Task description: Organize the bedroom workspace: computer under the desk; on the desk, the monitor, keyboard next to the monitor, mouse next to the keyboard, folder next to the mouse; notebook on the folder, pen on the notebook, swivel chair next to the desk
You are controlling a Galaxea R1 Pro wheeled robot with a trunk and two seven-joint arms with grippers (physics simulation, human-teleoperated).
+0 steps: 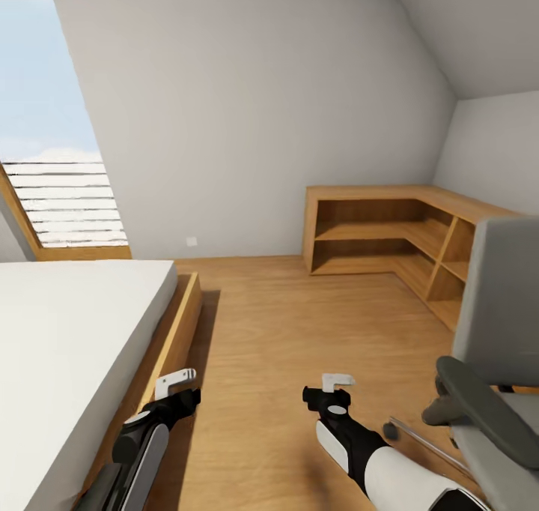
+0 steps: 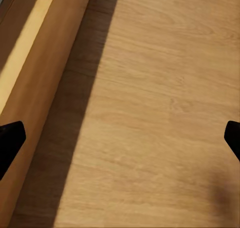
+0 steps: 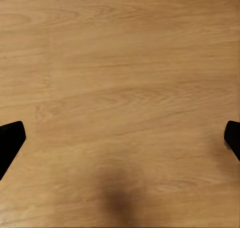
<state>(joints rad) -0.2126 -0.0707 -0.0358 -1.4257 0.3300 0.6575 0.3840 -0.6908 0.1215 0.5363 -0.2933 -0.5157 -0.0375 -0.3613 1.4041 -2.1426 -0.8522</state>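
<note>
open floor [image 1: 299, 331] ahead, bed [image 1: 67, 331] left, swivel chair [image 1: 494, 361] right

The swivel chair [image 1: 498, 346] at the near right is cut off by the head view's right and bottom edges, so only part of its grey back, one black armrest and a strip of seat show, with one caster and chrome leg. The bed [image 1: 67, 331] at the near left runs off the left and bottom edges. The far wooden shelf unit [image 1: 389, 234] is partly hidden behind the chair's back. In both wrist views only the dark fingertips [image 2: 10, 140] [image 3: 10, 138] show at the frame edges.
</note>
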